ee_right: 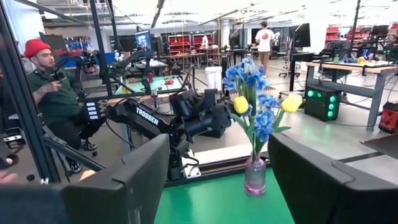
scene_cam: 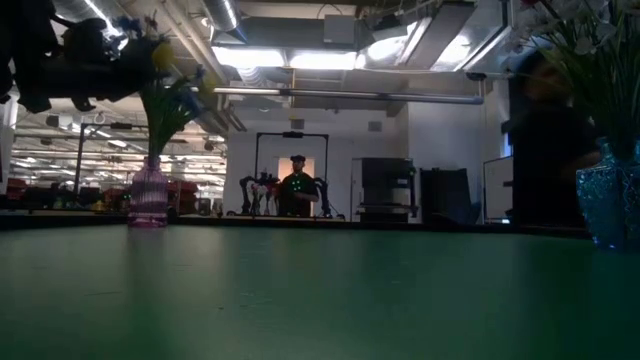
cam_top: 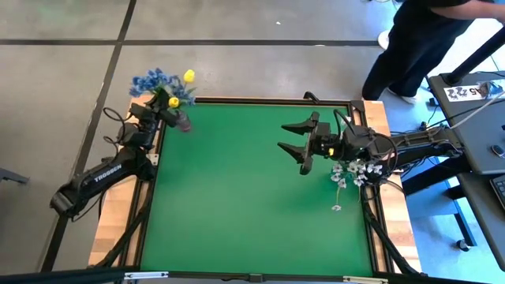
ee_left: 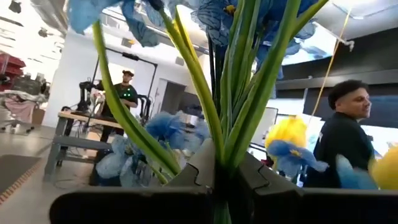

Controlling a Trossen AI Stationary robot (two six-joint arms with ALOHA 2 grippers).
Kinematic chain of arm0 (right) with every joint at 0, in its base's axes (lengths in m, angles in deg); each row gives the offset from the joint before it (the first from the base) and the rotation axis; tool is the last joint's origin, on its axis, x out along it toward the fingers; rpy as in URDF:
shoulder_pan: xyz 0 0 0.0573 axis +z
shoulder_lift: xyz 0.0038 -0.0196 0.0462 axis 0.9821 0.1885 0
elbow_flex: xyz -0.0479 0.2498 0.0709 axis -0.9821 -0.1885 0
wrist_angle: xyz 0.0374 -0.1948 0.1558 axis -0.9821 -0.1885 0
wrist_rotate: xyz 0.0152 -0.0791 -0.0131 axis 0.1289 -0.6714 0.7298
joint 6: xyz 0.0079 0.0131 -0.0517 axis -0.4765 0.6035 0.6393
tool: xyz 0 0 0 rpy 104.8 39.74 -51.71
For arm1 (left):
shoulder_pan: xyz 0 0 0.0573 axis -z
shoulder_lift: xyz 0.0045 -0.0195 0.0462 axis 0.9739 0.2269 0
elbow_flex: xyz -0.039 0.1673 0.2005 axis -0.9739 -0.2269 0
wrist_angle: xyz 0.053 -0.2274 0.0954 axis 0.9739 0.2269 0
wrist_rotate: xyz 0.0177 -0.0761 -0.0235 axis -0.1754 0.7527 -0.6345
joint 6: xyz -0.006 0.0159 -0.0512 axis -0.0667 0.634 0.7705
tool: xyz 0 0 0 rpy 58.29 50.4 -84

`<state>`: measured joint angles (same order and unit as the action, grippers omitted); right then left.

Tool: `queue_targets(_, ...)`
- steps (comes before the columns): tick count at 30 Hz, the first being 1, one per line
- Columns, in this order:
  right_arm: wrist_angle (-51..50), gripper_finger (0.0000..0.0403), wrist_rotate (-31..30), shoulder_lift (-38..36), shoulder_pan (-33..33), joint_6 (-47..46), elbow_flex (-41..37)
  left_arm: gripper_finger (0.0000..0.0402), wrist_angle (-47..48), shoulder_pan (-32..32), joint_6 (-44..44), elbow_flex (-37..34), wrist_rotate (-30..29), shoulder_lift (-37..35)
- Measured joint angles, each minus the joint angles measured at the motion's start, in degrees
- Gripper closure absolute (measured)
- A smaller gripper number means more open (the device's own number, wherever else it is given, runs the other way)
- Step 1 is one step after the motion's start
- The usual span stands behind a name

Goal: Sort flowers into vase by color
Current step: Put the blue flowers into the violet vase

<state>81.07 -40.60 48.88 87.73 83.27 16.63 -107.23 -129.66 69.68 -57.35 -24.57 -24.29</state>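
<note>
left gripper (cam_top: pixel 168 110) clamped on thin green stems (ee_left: pixel 239 118) above far-left pink vase (ee_right: pixel 255 175); right gripper (cam_top: pixel 296 139) wide open, empty. flowers (cam_top: pixel 162 83) likely light, floppy: best gripped low on stems.

We see a green table (cam_top: pixel 245 197) with a wooden edge. A small pink vase (cam_top: pixel 183 122) stands on its far left corner. A blue vase (scene_cam: pixel 612 205) stands by the right edge. One white flower (cam_top: pixel 339 197) droops out of it.
</note>
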Motion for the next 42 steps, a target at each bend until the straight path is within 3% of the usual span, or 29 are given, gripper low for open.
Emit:
queue_targets(15, 0.0, 0.013, 2.6, 0.0, 0.0, 0.0, 0.0, 0.0391, 3.8, -1.0, 9.0, 0.0, 0.1, 2.3)
queue_targets(24, -0.1, 0.013, 3.2, 0.0, 0.0, -0.1, 0.0, 0.0387, 3.9, -0.9, 8.4, 0.0, 0.5, 4.9)
queue_targets(28, -0.1, 0.013, 4.0, 0.0, 0.0, -2.9, 0.0, 0.036, 5.3, -0.9, 0.6, 0.2, 9.9, 4.9)
queue_targets(30, -0.4, 0.013, 4.1, 0.0, 0.0, -3.0, 0.0, 0.0339, 9.0, -0.9, 0.1, 1.5, 12.6, 4.9)
queue_targets(42, -5.0, 0.013, 4.2, -1.5, 0.0, 0.0, 0.0, 0.0231, 50.0, -0.9, 0.9, 19.8, 11.9, 4.9)
